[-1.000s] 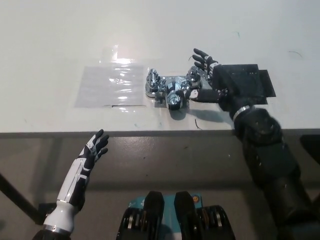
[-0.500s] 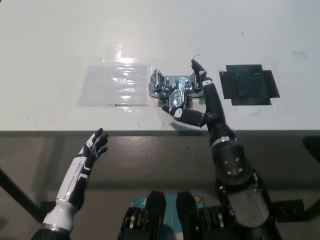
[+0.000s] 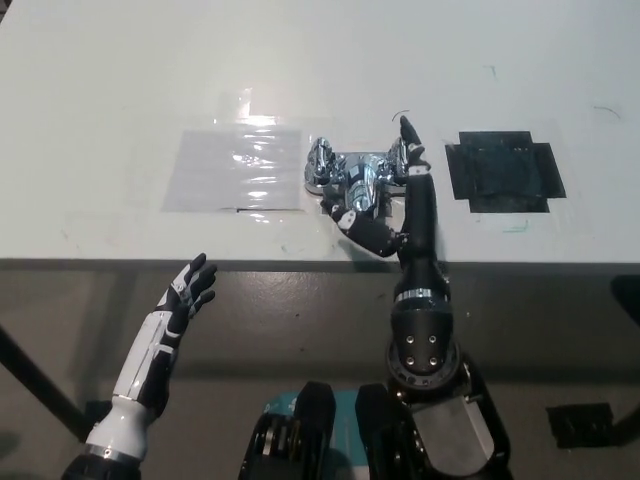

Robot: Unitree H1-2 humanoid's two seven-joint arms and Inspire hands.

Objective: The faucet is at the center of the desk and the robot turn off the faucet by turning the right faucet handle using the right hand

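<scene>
We are swinging our right hand (image 3: pixel 400 195) round from the black tape patch (image 3: pixel 505 171), fingers now spread against the right faucet handle (image 3: pixel 401 157), turning it; our left hand (image 3: pixel 190 292) is idling open just off the near edge of the desk (image 3: pixel 120 90).

And here's the slim black right hand (image 3: pixel 405 205), glossy jointed segments with pale bands on some fingers, running into a narrow black forearm. A bright silver ring bands the wrist, and below it sits a bulky rounded black housing dotted with small silver screws, then a grey-edged block. Over on the other side, the left hand (image 3: pixel 192 290): dark fingers with white panels, on a white forearm shell with black stripes, ending in a metallic cuff.
</scene>
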